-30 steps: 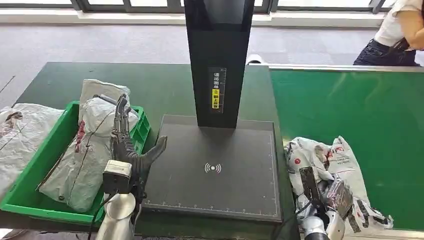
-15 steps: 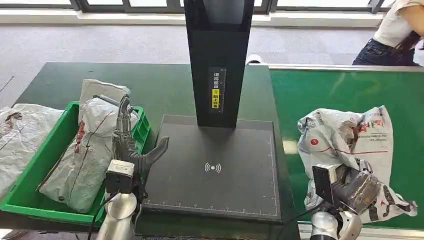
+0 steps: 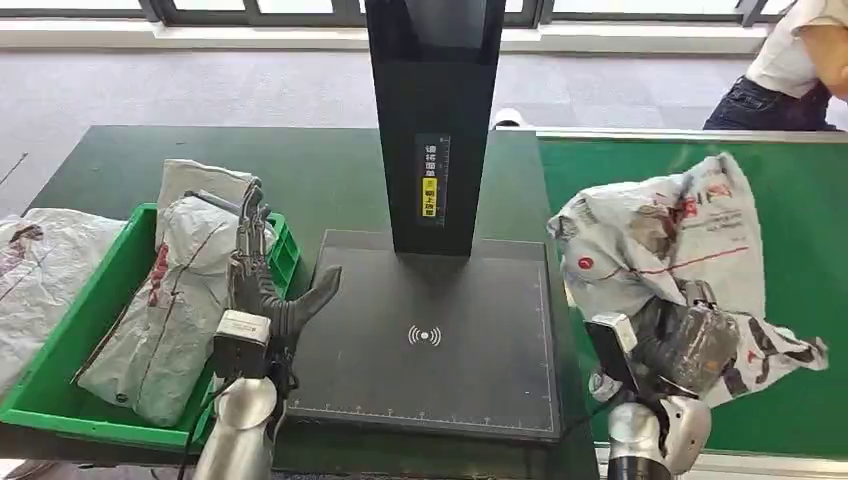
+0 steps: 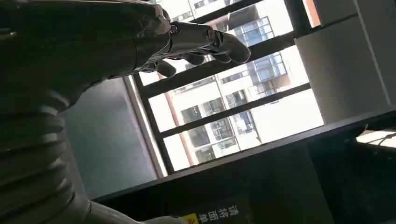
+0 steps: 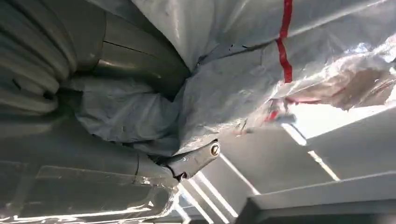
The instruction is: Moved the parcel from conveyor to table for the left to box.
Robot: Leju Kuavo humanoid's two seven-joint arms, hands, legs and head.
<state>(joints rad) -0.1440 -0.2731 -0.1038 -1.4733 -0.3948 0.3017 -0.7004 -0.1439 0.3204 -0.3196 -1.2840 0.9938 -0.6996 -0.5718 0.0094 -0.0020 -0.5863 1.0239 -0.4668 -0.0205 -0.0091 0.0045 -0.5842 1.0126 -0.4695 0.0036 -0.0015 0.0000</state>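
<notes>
Here the right hand (image 3: 690, 345) grips one white parcel (image 3: 660, 235), raised over the green conveyor (image 3: 800, 400) at its edge beside the black scan pad (image 3: 430, 340). The left hand (image 3: 262, 285), fingers spread, hovers between the pad and a green bin (image 3: 60, 340) holding two bagged parcels (image 3: 170, 290).

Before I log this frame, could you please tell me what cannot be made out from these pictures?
- Head view: the printing on the crumpled white plastic parcel is too small and creased to read.
- Head view: the right hand has its fingertips buried in parcel folds.
- Head view: the green plastic crate has its floor hidden under grey bagged parcels.
- Left wrist view: the yellow label is cut off by the edge.
</notes>
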